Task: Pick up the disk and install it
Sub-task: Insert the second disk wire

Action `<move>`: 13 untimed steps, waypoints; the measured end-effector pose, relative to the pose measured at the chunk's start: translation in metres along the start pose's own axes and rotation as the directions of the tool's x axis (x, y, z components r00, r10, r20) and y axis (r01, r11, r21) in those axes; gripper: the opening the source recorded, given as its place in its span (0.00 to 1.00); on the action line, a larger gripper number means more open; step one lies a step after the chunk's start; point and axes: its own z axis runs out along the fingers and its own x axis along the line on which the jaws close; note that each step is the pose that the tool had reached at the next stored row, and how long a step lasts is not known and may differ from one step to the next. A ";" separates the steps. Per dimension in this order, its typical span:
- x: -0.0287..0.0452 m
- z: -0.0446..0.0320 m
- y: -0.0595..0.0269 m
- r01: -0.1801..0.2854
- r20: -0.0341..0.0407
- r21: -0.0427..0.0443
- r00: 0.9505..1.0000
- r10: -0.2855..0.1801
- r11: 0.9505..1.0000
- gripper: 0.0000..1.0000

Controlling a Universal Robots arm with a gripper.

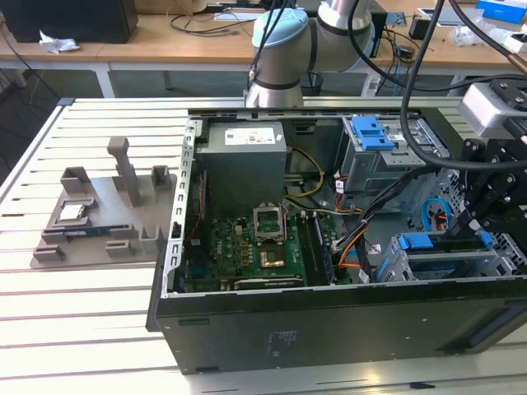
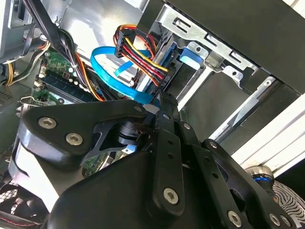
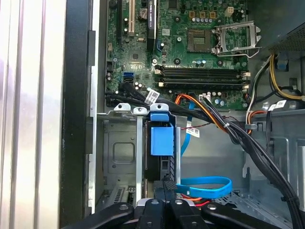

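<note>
The disk [image 3: 162, 138], framed in its blue carrier, stands on edge in a slot of the grey metal drive cage [image 3: 121, 143] at the corner of the open computer case [image 1: 329, 321], as my first wrist view shows it. The pincer [image 3: 166, 185] sits right at the disk's near end, in line with the slot; I cannot tell whether it is open or closed, or whether it grips the disk. A flat blue data cable [image 3: 205, 183] loops just beside the pincer, and bundled black and orange wires [image 3: 224, 126] run across the case behind the cage. Beyond them lies the green motherboard [image 3: 190, 62]. In the exterior view the case lies on its side on the slatted bench [image 1: 82, 329], with a grey parts fixture [image 1: 107, 214] right beside it toward the exterior view's left.
</note>
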 end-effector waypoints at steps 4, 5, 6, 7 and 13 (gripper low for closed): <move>0.0002 0.0020 -0.0005 0.000 0.000 0.000 1.000 0.000 1.000 0.11; 0.0002 0.0020 -0.0005 0.000 0.000 0.000 1.000 0.000 1.000 0.11; 0.0002 0.0021 -0.0006 0.000 0.000 0.000 1.000 0.000 1.000 0.11; 0.0002 0.0019 -0.0006 0.000 0.000 0.000 1.000 0.000 1.000 0.11; 0.0022 0.0004 -0.0007 0.000 0.000 0.000 1.000 0.000 1.000 0.11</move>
